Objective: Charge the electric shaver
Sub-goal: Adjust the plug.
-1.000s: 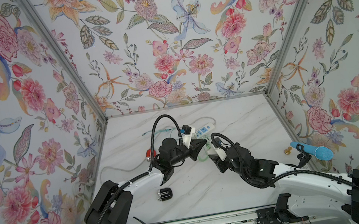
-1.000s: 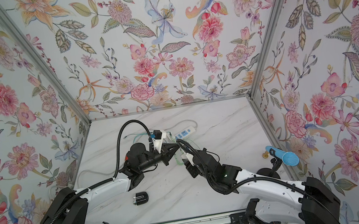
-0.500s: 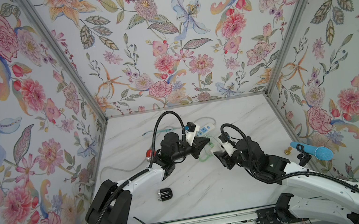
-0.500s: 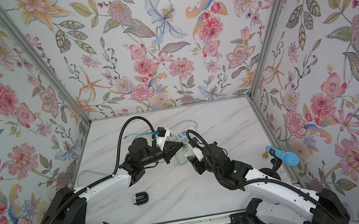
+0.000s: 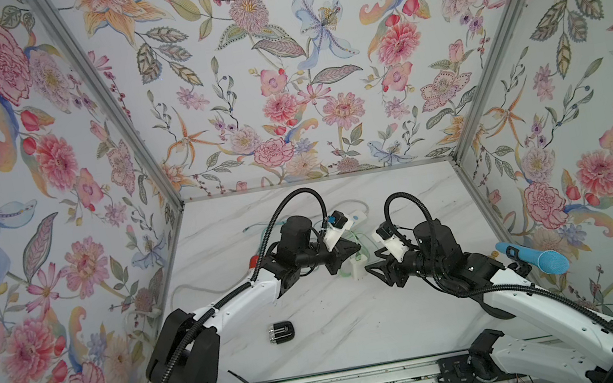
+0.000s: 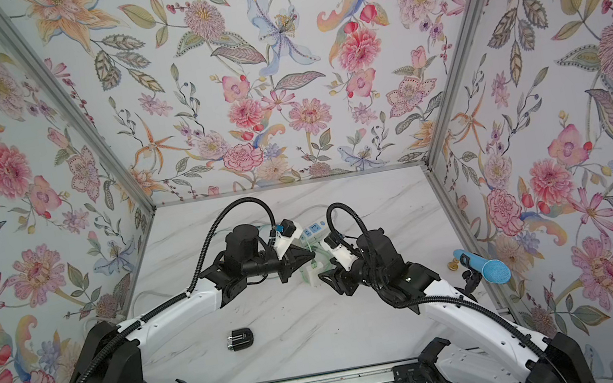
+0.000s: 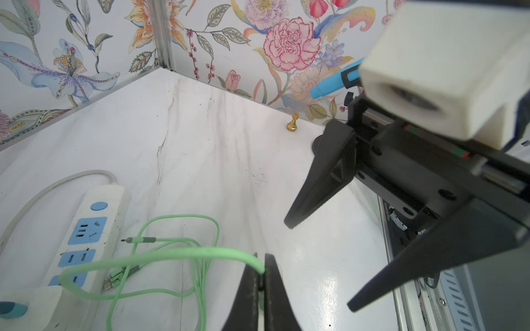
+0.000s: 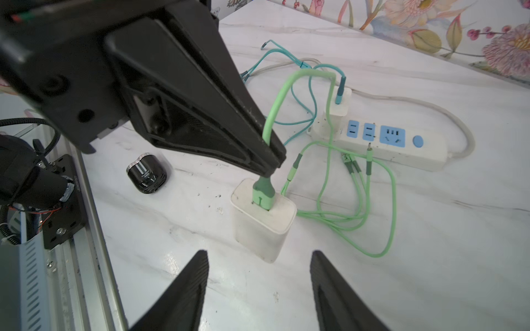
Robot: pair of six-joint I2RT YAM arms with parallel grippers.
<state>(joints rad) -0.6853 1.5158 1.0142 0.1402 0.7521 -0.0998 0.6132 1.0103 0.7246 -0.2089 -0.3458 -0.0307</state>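
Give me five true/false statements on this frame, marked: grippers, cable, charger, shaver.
1. The left gripper is shut on the green cable. True.
2. The right gripper grips the white charger block. False: its jaws stand open, with the block ahead of them and untouched.
3. The green cable's plug sits in the top of the charger block. True.
4. The shaver is connected to the green cable. False: it lies alone on the table, with no cable in it.
5. That charger block is plugged into the power strip. False: it stands on the table, apart from the strip.
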